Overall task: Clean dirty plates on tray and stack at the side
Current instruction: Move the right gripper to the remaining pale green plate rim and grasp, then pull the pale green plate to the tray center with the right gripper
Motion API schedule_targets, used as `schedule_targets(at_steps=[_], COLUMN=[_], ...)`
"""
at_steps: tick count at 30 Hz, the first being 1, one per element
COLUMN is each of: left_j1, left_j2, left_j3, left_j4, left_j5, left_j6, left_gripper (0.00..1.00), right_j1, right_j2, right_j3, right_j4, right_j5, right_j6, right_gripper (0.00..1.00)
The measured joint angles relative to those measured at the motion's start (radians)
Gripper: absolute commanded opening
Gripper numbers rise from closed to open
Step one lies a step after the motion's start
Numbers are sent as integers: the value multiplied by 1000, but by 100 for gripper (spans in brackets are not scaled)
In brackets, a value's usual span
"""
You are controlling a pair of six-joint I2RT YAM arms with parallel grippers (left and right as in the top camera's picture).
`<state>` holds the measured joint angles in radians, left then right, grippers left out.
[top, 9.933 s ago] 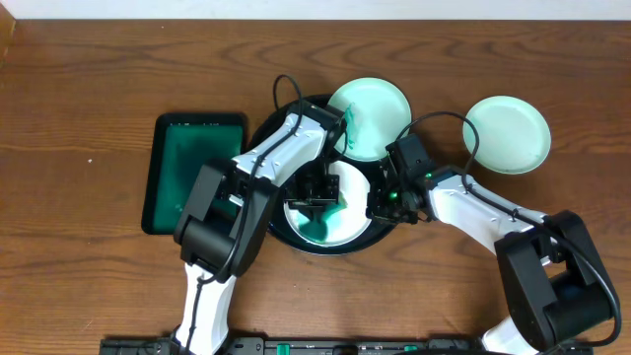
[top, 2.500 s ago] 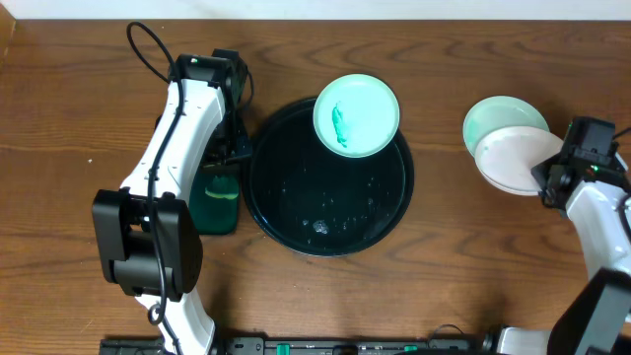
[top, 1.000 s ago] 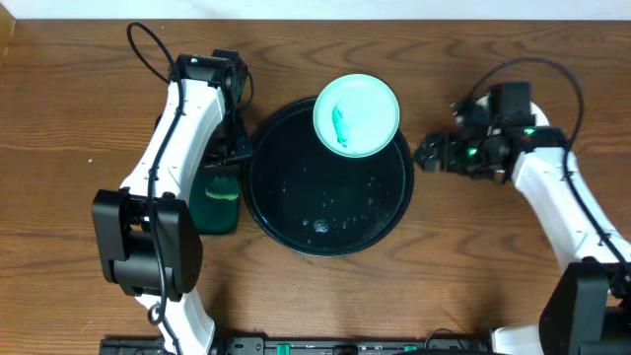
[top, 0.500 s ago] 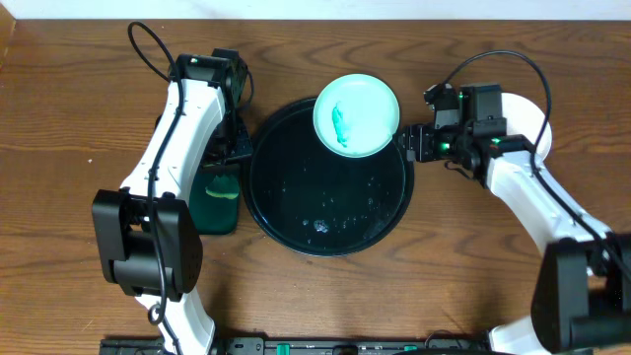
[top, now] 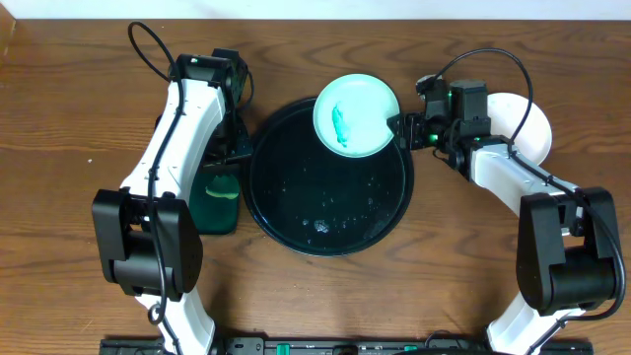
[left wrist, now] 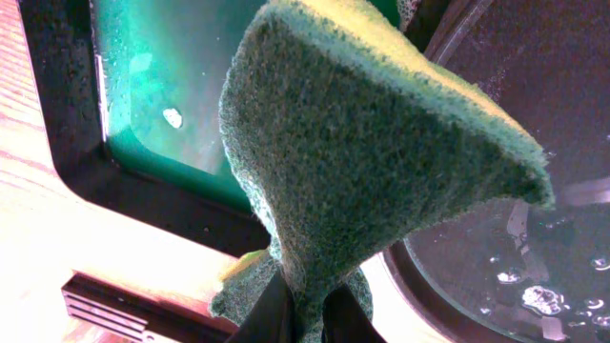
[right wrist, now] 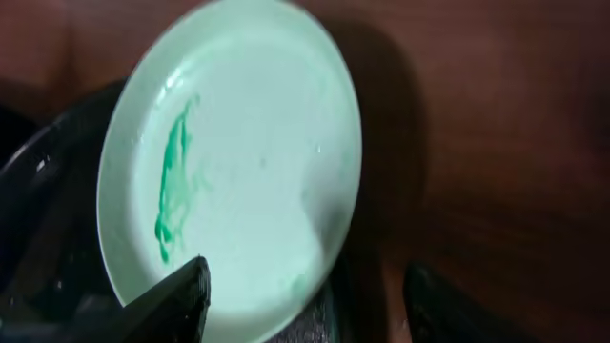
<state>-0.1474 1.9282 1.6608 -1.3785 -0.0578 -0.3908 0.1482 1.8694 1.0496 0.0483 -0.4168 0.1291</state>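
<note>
Plate overhangs tray rim beside right gripper.

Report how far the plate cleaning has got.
Done: at least one white plate sits at the right side, partly hidden by the right arm, so no count. In hand: the right gripper has open fingers straddling the rim of the smeared plate on the black tray; the left gripper holds the green sponge. Left: wipe that plate and stack it.
</note>
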Motion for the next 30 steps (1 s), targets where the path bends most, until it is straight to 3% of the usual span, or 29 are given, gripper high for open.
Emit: schedule_targets(at_steps=[9, 11, 13, 14, 15, 16, 30], left_j1=[0, 0, 0, 0, 0, 0, 0], left_j2=[0, 0, 0, 0, 0, 0, 0], left_j3=[0, 0, 0, 0, 0, 0, 0], left_j4=[0, -1, -2, -2, -2, -2, -2], left_j5=[0, 0, 0, 0, 0, 0, 0], left_j6=[0, 0, 0, 0, 0, 0, 0], left_gripper=[7, 7, 7, 7, 7, 7, 7], right_j1=[47, 48, 50, 48, 45, 44, 40], right_j2=[77, 103, 123, 132, 137, 137, 125], right_j3=[0, 0, 0, 0, 0, 0, 4], right_j4=[93, 109, 119, 124, 124, 126, 97], right_j5=[4, 3, 6, 14, 27, 46, -42], right_j6=[24, 38, 48, 53, 58, 69, 135], right_gripper=[60, 53, 34, 16, 4, 1, 2])
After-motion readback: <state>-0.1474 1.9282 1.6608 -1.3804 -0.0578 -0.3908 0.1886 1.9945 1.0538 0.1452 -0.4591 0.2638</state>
